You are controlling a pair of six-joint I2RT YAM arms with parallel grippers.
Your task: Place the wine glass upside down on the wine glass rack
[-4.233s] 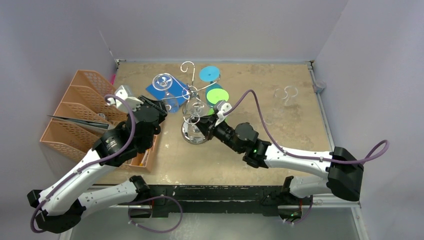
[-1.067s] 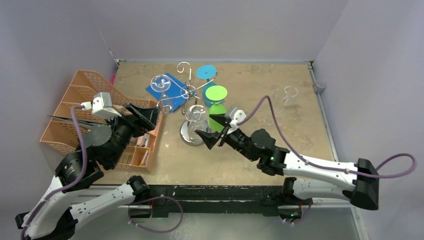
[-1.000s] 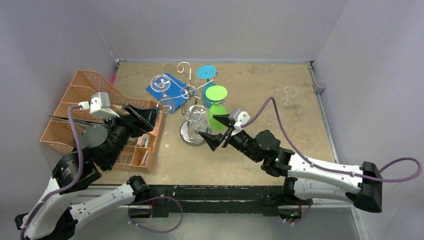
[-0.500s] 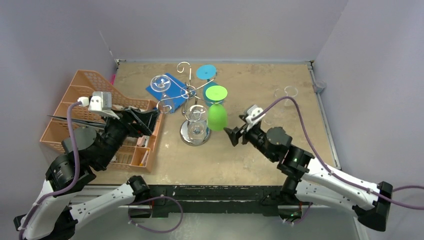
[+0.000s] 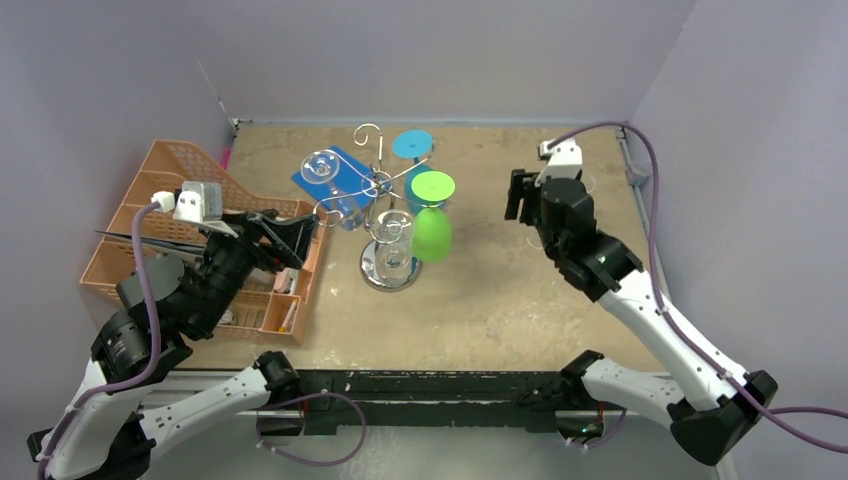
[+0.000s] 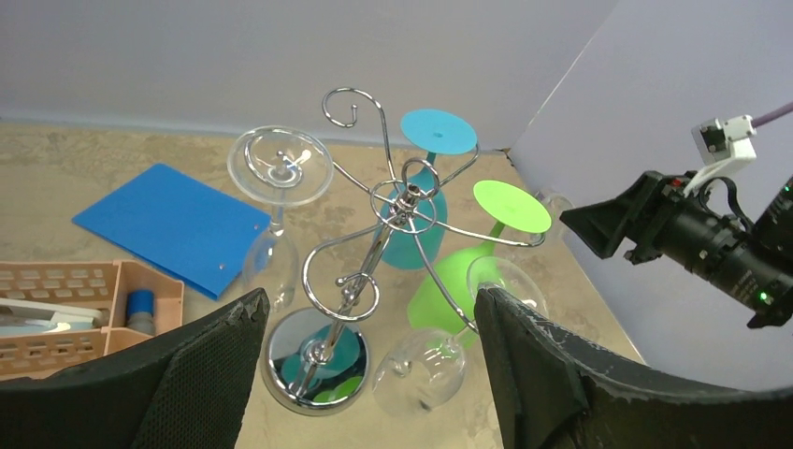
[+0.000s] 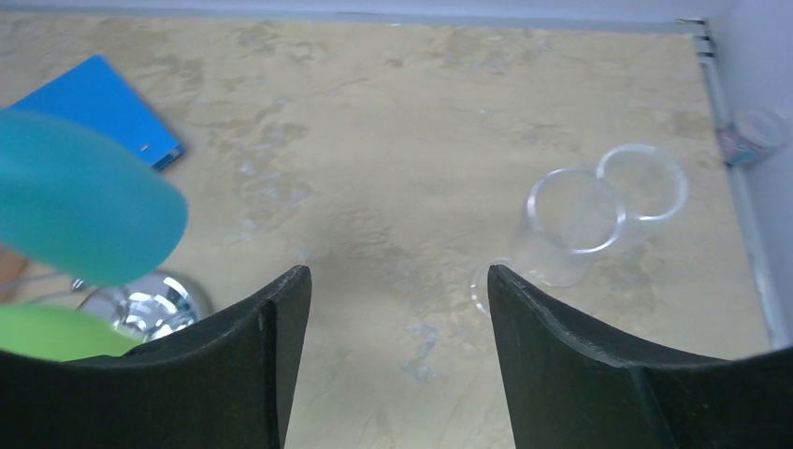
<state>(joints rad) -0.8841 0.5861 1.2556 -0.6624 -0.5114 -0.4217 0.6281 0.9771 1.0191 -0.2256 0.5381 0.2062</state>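
The wine glass rack (image 5: 383, 185) (image 6: 404, 198) stands mid-table on its shiny round base (image 6: 316, 360). Hanging upside down from its arms are a green glass (image 5: 432, 230) (image 6: 449, 290), a teal glass (image 5: 413, 145) (image 6: 437, 131) and two clear glasses (image 6: 281, 164). A clear wine glass (image 7: 570, 224) (image 5: 570, 185) rests on the table at the back right, with another clear rim (image 7: 643, 181) beside it. My right gripper (image 5: 520, 195) (image 7: 396, 273) is open and empty above the table, just left of that glass. My left gripper (image 5: 290, 235) (image 6: 369, 299) is open and empty, left of the rack.
An orange desk organiser (image 5: 170, 220) fills the left side, under my left arm. A blue clipboard (image 5: 335, 180) (image 6: 173, 224) lies behind the rack. Walls close the back and the right side. A small clear object (image 7: 753, 131) sits in the far right corner.
My right arm has swung away from the rack's front to the back right, toward the clear glass on the table, its jaws having opened wide. My left arm drew back a little.
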